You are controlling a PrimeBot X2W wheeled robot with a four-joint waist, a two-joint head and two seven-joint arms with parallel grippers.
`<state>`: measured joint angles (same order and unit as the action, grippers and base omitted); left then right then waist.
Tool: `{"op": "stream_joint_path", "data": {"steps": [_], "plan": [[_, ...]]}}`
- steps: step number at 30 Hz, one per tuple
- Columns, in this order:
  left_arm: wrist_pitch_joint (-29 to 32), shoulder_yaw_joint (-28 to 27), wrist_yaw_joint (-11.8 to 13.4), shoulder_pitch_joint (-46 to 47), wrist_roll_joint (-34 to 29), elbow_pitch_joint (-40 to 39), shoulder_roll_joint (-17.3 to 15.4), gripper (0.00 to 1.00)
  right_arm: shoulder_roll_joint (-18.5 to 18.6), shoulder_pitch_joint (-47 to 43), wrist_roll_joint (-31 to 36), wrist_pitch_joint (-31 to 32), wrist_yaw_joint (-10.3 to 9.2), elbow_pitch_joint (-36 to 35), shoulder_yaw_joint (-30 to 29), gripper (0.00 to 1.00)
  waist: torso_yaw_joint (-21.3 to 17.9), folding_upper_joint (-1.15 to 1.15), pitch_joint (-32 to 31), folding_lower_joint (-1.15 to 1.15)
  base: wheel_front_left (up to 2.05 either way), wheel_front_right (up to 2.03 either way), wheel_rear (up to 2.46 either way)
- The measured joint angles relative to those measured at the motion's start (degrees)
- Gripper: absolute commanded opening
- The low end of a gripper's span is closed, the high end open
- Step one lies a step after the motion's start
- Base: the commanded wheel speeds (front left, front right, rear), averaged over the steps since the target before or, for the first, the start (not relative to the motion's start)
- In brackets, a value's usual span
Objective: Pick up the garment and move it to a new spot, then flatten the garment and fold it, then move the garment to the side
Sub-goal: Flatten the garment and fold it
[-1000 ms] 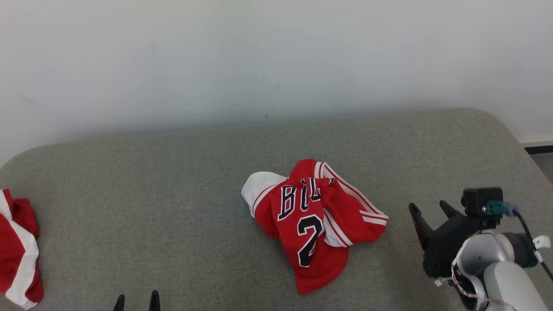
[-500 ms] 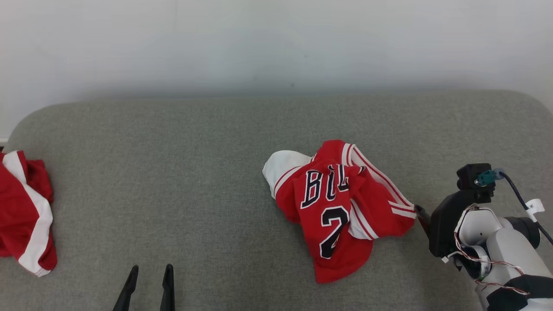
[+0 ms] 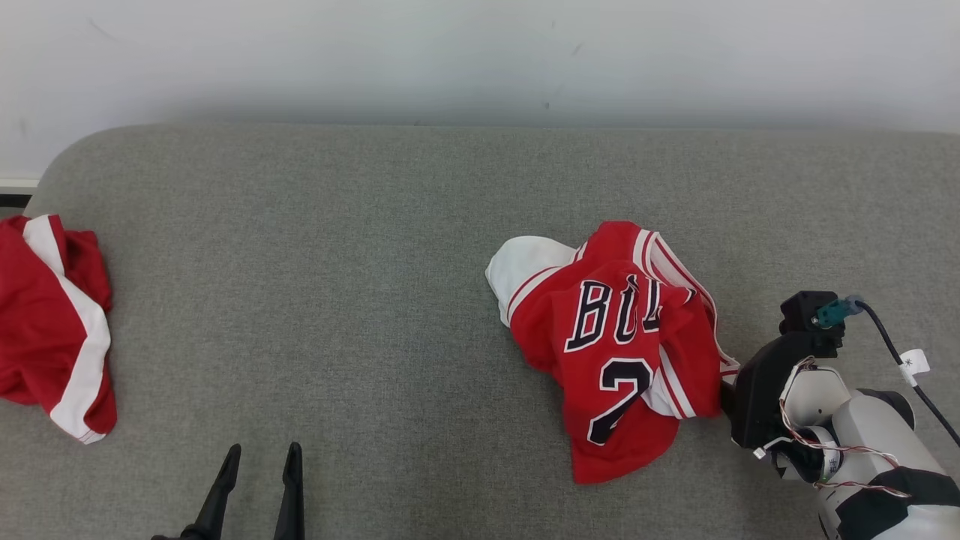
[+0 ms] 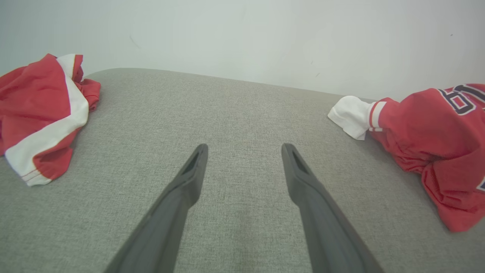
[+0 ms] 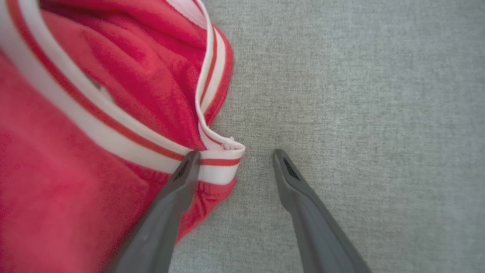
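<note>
Grey cushion [image 3: 337,285] wide between jersey [image 3: 622,352] and left gripper [image 4: 244,146]; both jaws spread, right gripper [image 5: 235,153] apparently touching hem.

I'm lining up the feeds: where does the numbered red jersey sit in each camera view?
Head view: the jersey lies right of centre on the grey cushion.
Left wrist view: the jersey is at the right edge, its white sleeve pointing toward the middle.
Right wrist view: the jersey spreads across the left half, blurred, its striped hem at the tip of one of the fingers.
Shared landmark: the grey cushion under it.
</note>
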<state>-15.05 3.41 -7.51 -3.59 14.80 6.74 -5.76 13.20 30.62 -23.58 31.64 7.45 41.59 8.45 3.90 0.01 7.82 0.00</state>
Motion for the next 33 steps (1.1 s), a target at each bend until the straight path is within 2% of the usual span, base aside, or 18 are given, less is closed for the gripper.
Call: {"op": "stream_joint_path", "data": {"steps": [1,2,6,9,15,21,25,29,33], "plan": [[0.00,0.00,0.00,-0.01,0.01,0.02,0.01,1.00,0.19,0.01,-0.34,-0.23,0.00,0.05,0.74,0.17,-0.02,0.00,-0.13,0.00,0.00,0.00,0.00],[0.00,-0.04,0.00,-0.01,0.01,0.03,0.02,1.00,0.27,0.01,-0.81,-0.48,0.00,0.08,1.41,0.00,-0.07,0.00,-0.30,0.00,0.00,0.00,0.00],[0.00,-0.09,0.00,-0.20,0.01,0.18,0.08,1.00,0.58,0.01,-1.83,-2.44,0.01,-0.47,4.27,0.00,-0.33,0.00,-1.19,0.00,0.00,0.00,0.00],[0.00,-0.16,0.00,-0.86,0.01,0.30,0.18,1.00,2.20,1.13,-0.86,-4.01,0.00,-2.55,7.09,0.00,-0.56,0.00,-2.19,0.00,0.00,0.00,0.00],[0.00,-1.24,0.00,-2.43,-0.01,0.32,0.58,1.00,1.96,6.74,-3.02,-4.20,0.01,-11.28,12.04,0.00,-1.43,0.00,-4.42,-0.01,0.00,0.00,0.00],[0.00,-1.47,0.00,-2.58,-0.12,0.07,0.88,1.00,-0.24,13.83,-6.38,-2.63,0.01,-17.95,18.52,0.00,-2.59,0.00,-5.44,-0.01,0.00,0.00,0.00],[0.00,-0.94,-0.01,-2.53,-0.19,-0.05,1.00,1.00,-3.80,18.01,-10.58,-3.01,0.01,-18.90,21.58,0.00,-2.27,0.00,-5.37,0.00,0.00,0.00,0.00],[0.00,-0.81,-0.01,-2.35,-0.18,-0.27,0.89,1.00,-8.06,23.62,-15.30,-5.92,0.01,-19.11,23.99,0.00,-1.62,0.00,-4.86,-0.01,0.00,0.00,0.00],[0.00,-0.98,0.00,-2.25,-0.16,-0.23,0.75,1.00,-9.09,28.81,-16.38,-9.62,0.01,-18.91,26.87,0.00,-0.93,0.00,-4.45,0.00,0.00,0.00,0.00]]}}
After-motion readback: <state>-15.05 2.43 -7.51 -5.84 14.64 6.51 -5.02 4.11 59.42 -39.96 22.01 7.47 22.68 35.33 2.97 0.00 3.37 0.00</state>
